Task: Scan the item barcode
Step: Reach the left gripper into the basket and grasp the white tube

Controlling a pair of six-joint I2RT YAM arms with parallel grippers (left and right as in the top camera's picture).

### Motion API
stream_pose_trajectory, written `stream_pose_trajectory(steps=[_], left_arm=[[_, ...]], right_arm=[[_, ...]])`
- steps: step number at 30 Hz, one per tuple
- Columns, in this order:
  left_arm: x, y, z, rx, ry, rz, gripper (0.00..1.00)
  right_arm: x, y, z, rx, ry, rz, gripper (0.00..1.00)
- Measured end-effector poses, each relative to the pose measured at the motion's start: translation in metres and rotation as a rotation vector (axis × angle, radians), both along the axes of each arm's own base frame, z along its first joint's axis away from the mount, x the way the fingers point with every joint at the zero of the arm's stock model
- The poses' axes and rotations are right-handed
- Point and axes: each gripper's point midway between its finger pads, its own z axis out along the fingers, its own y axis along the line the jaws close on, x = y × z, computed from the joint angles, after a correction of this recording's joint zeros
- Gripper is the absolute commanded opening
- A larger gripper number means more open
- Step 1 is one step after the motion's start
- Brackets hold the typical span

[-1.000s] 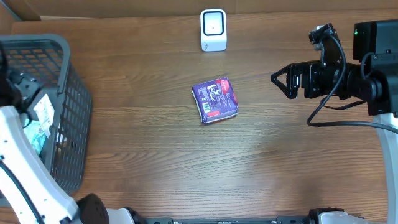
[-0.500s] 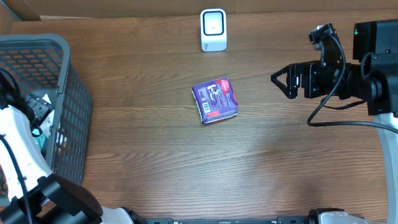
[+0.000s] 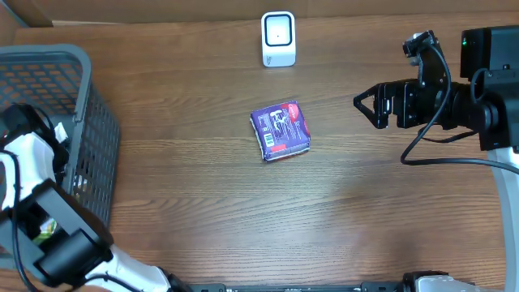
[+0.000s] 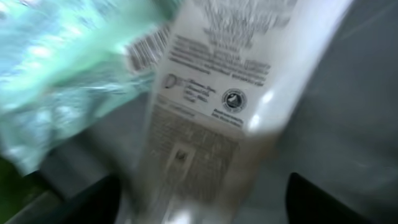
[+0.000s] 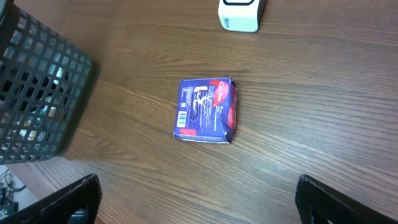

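Observation:
The left wrist view, blurred, is filled by a white packet [image 4: 211, 112] with small print, lying inside the basket. Beside it is a pale green packet [image 4: 62, 81], and a barcode [image 4: 149, 50] shows where the two meet. My left gripper [image 4: 202, 202] is open, its dark fingertips [image 4: 93, 199] wide on either side of the white packet's lower end; I cannot tell if they touch it. A purple packet [image 3: 280, 130] lies mid-table, and a white scanner [image 3: 278, 38] stands at the far edge. My right gripper [image 3: 361, 104] hovers open to the right of the purple packet [image 5: 206, 110].
The grey mesh basket [image 3: 81, 97] stands at the left edge, with my left arm [image 3: 24, 162] reaching down into it. In the right wrist view the basket [image 5: 37, 93] is at the left and the scanner [image 5: 241, 14] at the top.
My left arm has swung toward the near side of the basket and now covers the packets in the overhead view. The right arm and the purple packet have not moved.

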Motion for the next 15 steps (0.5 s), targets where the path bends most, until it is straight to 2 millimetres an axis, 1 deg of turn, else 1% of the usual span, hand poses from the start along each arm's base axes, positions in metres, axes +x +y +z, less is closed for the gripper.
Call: stream_pose_trajectory(steps=[1,2,3,5,7,9,11,15], left_arm=[[-0.001,-0.001,-0.01,-0.018,0.021,-0.006,0.62],[-0.003,-0.003,-0.019,-0.035,0.045,-0.007,0.6],[-0.002,-0.005,-0.025,-0.058,0.045,-0.008,0.57],[0.0,-0.004,-0.024,-0.054,0.04,-0.008,0.54],[0.0,-0.005,-0.024,-0.058,0.038,-0.009,0.48],[0.001,-0.005,-0.024,-0.061,0.036,-0.009,0.39],[0.001,-0.006,-0.024,-0.064,0.038,-0.011,0.25],[-0.003,-0.009,-0.017,-0.088,0.065,-0.008,0.17]], right_arm=[[0.0,0.0,0.0,0.0,0.0,0.0,1.0],[0.0,0.0,0.0,0.0,0.0,0.0,1.0],[0.0,0.0,0.0,0.0,0.002,0.0,1.0],[-0.001,0.0,-0.001,0.0,0.006,0.0,1.0],[-0.001,0.0,-0.001,0.0,0.006,0.0,1.0],[-0.001,0.0,-0.001,0.0,0.007,0.0,1.0],[-0.001,0.0,-0.001,0.0,0.006,0.0,1.0],[0.0,0.0,0.0,0.0,0.0,0.0,1.0]])
